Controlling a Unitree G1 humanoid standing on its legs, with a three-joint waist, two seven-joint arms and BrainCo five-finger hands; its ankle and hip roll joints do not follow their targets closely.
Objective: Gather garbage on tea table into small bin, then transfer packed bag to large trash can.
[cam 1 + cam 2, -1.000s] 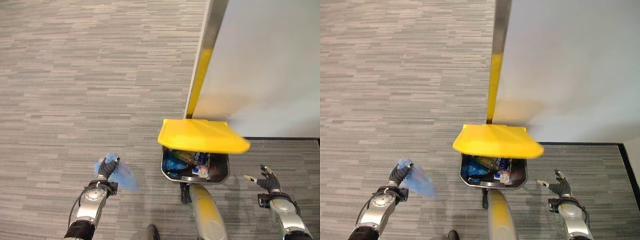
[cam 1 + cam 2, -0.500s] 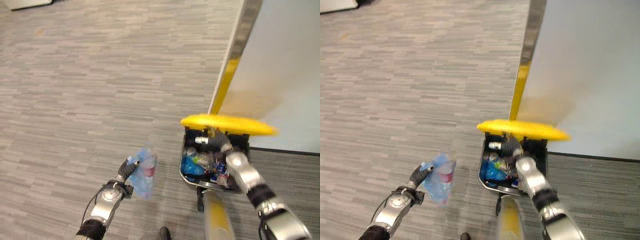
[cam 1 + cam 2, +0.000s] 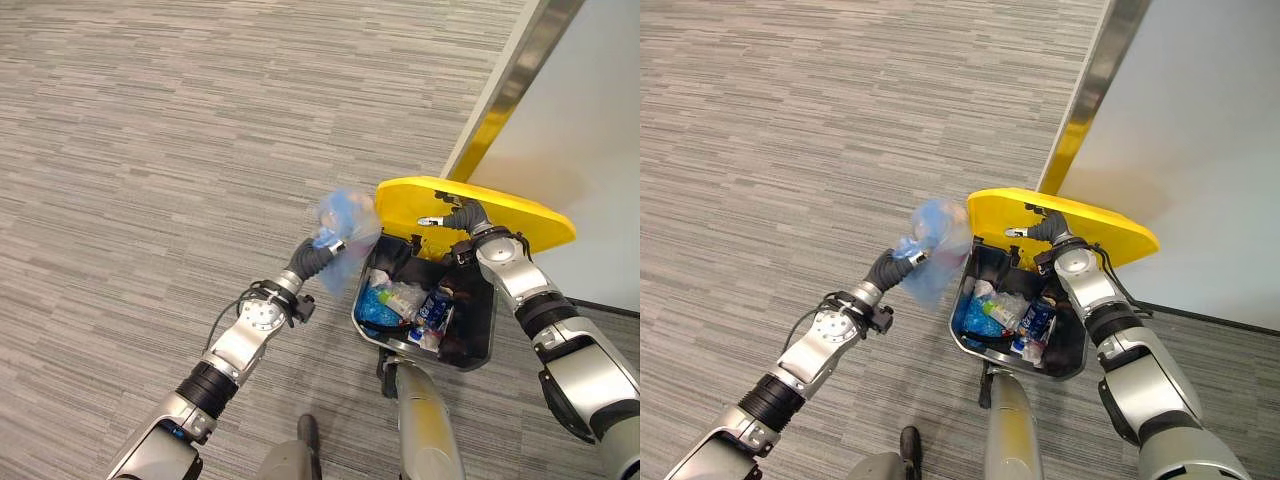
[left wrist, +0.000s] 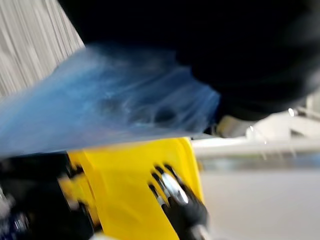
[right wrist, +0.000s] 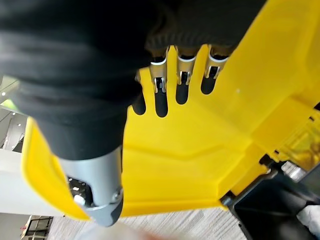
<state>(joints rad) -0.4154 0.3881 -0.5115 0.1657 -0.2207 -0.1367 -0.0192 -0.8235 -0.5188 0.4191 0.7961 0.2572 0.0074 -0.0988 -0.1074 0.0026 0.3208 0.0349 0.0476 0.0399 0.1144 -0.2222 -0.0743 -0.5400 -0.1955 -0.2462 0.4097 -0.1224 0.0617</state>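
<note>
- since half a second ago the left hand (image 3: 898,258) has swung the blue bag (image 3: 930,245) up from low over the carpet to the far-left corner of the large trash can (image 3: 970,345), and the right hand (image 3: 1042,228) has come up out of the can's mouth to the underside of the yellow lid (image 3: 1110,228).
- the blue bag is a translucent, bunched packet with something pale and reddish inside; it hangs in the air, gripped at its gathered neck, just beside the can's left edge and next to the lid's front corner.
- the left hand has its fingers curled round the bag's gathered neck; in the left wrist view the blue film (image 4: 115,105) spreads past the dark cover, with the yellow lid beyond it.
- the right hand has its fingers straight and spread flat against the lid's underside (image 5: 200,145), propping the lid tilted up; it grips nothing.
- the can stands open on the grey striped carpet (image 3: 150,150), dark inside, already containing a blue bag, crumpled clear plastic, and a blue-and-white packet.
- behind the can a pale wall panel (image 3: 610,120) rises with a metal edge strip (image 3: 505,90) that reflects yellow near the lid.
</note>
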